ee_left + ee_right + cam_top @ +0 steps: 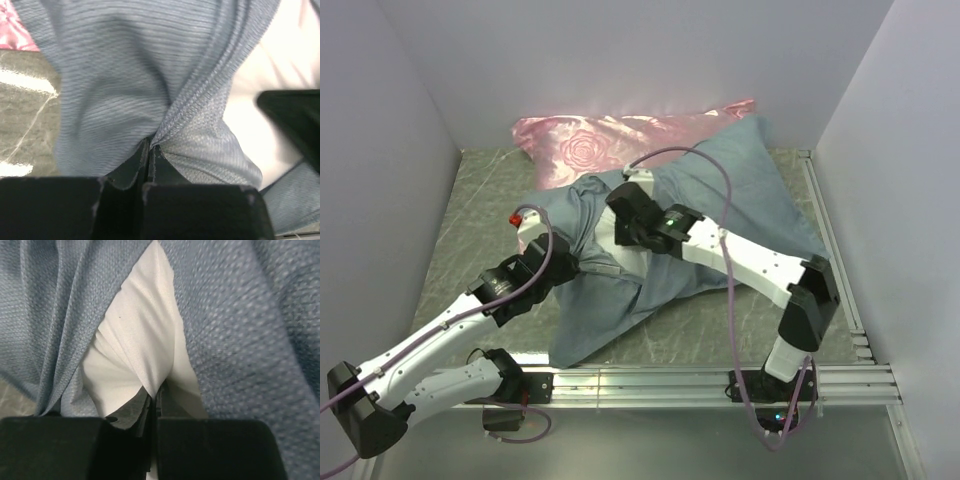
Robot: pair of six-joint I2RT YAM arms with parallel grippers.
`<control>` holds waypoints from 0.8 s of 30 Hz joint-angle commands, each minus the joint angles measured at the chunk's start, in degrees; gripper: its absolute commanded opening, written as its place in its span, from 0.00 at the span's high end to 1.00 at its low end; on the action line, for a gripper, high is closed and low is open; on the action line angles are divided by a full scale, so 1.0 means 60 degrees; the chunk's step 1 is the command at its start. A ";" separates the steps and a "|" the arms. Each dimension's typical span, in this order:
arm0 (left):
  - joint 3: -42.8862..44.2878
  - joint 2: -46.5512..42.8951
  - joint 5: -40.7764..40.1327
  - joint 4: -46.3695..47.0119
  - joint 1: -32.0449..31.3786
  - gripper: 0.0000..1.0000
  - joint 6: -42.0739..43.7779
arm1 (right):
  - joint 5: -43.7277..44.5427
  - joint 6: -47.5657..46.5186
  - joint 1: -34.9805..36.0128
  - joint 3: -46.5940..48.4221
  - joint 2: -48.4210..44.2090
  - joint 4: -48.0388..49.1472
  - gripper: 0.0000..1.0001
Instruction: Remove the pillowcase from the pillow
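The slate-blue pillowcase (740,190) lies crumpled mid-counter (480,210), its far edge touching the pink satin pillow (585,145). The left end effector (150,152) is clamped on a hemmed fold of the pillowcase. Just beside it, the right end effector (156,397) pinches the white pillow (135,350) exposed at the opening.

Even, bright overhead light leaves only soft shadows, with white glare on the counter (25,82) in the left wrist view. The left tool (149,148) and right tool (156,396) show near-black; the pillowcase (250,340) weave blurs in the right wrist view
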 commanded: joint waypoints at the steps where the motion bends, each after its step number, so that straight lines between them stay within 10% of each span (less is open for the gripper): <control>1: 0.0381 -0.0154 0.0022 -0.0489 -0.0025 1.00 0.0146 | 0.1061 -0.0258 -0.1087 -0.0084 -0.1202 -0.0490 1.00; 24: -0.2416 -0.1281 0.1103 0.0038 0.0911 1.00 -0.0821 | 0.1295 -0.0596 -0.3300 0.3565 -0.2419 -0.2175 1.00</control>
